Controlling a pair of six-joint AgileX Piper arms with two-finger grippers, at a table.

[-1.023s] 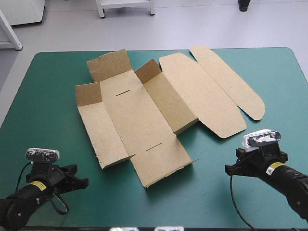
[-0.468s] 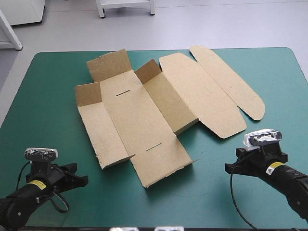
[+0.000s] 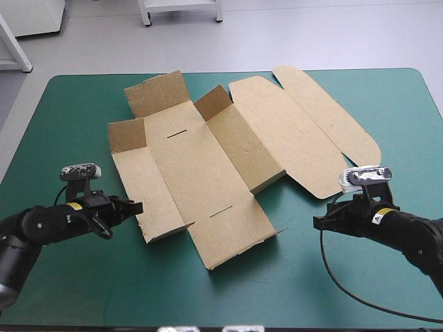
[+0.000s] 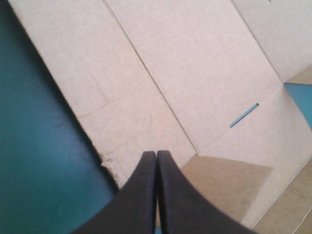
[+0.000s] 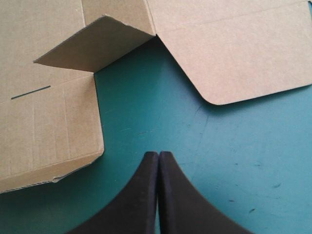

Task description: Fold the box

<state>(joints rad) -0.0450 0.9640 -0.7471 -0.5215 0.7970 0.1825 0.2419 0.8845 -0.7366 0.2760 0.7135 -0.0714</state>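
The brown box lies unfolded across the middle of the teal-green table, with small flaps at its left and far corners slightly raised and its long lid panel flat at the right. My left gripper is shut, its tip at the box's left side panel, just over that panel's near corner. My right gripper is shut too, low over bare cover to the right of the box's near end. In the right wrist view the gripper points at the gap between a raised flap and the lid's rounded corner.
Bare teal-green cover stretches along the near edge in front of the box. A narrow slot is cut in the box floor ahead of the left gripper. White furniture legs stand beyond the far edge.
Both arms have moved in toward the box. The left gripper came up and right to the left panel's near corner. The right gripper shifted slightly left and farther onto the table.
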